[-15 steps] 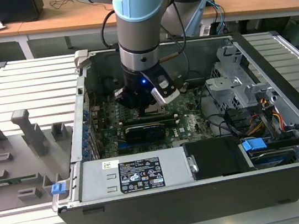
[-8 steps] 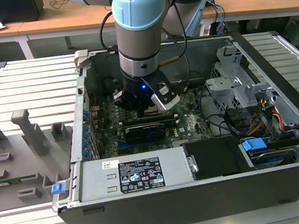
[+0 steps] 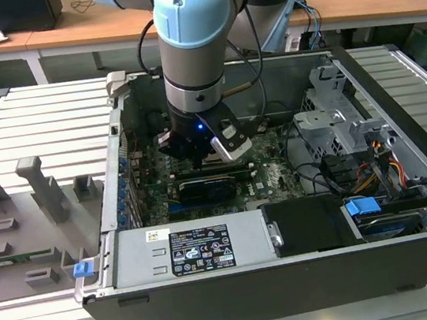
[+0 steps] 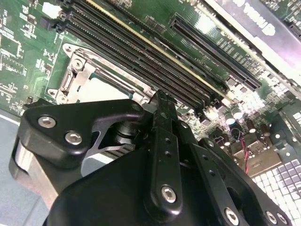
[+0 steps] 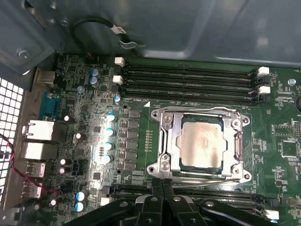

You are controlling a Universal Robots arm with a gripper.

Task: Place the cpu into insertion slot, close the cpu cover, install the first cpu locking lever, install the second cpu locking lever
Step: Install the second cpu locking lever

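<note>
Already the cpu lies flat in the insertion slot, its pale metal face showing through the square window of the cpu cover, which is folded down over it. In the first wrist view thin metal levers run along the edges of the grey frame, and one lies along the edge nearest the claw. The slot sits in the green motherboard, just beside four long black memory slots (white clips at their ends) and near a column of small blue-topped capacitors.

The claw hangs just beside that near edge of the frame, its two black fingers drawn close together with only a thin line between them and nothing held between the tips. In the second wrist view the claw reaches down to the corner of the socket frame; whether it touches the metal cannot be told.

In the exterior view the arm reaches straight down into the open computer case, which lies on a slatted grey table. A grey fixture tray rests on the table at the exterior view's left.
</note>
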